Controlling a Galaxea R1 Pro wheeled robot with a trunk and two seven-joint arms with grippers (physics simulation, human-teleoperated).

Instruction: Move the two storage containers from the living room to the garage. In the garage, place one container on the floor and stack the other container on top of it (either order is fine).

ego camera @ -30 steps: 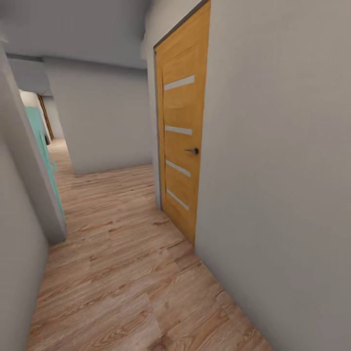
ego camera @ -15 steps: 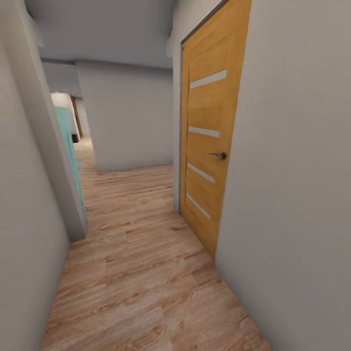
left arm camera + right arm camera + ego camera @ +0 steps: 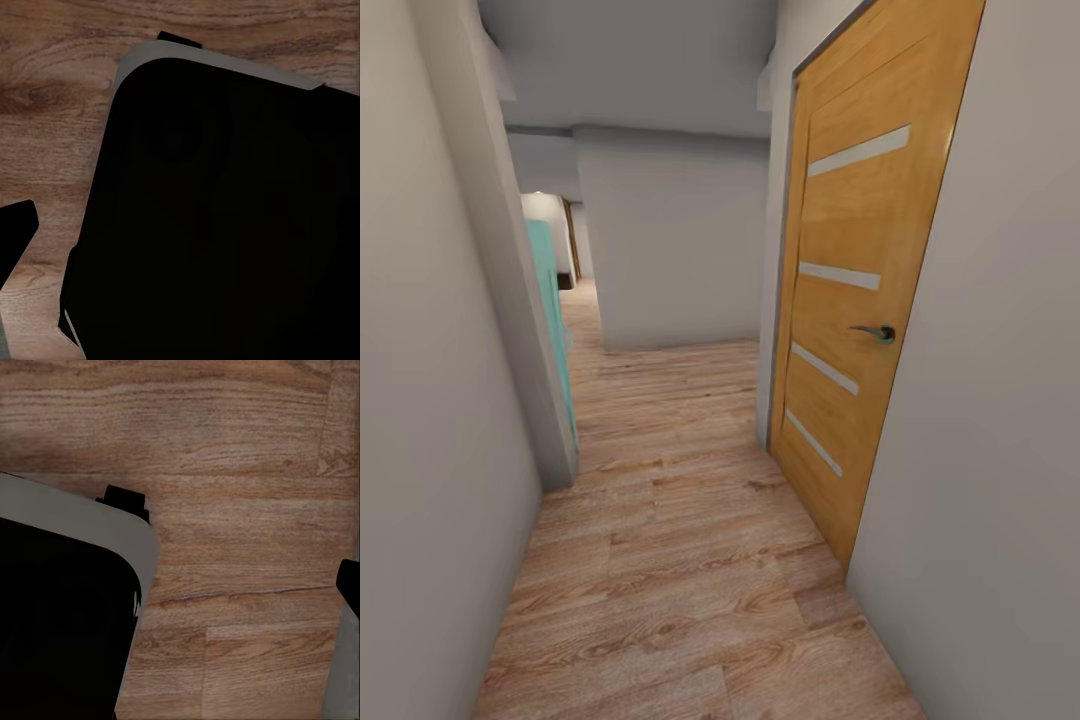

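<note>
Hallway transit, head view. The camera looks down a narrow corridor with a wood-plank floor (image 3: pixel 680 560) between pale grey walls (image 3: pixel 420 400). A honey-brown door (image 3: pixel 860 320) with 4 pale inset strips and a dark lever handle (image 3: pixel 875 332) stands closed on the right. A teal panel (image 3: pixel 552 310) shows past the left wall's corner, and a grey block of wall (image 3: pixel 675 240) closes the corridor ahead, with openings to its left. The heading along the corridor's middle suggests a base driven to keep clear of both walls and the door frame.

Wrist views. Each camera points down at plank flooring (image 3: pixel 240 510), with the robot's dark, grey-edged base (image 3: pixel 217 210) (image 3: pixel 60 615) beneath. This suggests both arms hang tucked at the sides for travel. The left pincer and the right pincer cannot be judged released or clenched from these views; a dark tip (image 3: pixel 16 229) at one edge is too partial to read.

Containers. Neither of the 2 bins can be located from these views, so their place and contents cannot be told. The flooring is light wood, not grey concrete, so the robot is judged to be outside the garage.
</note>
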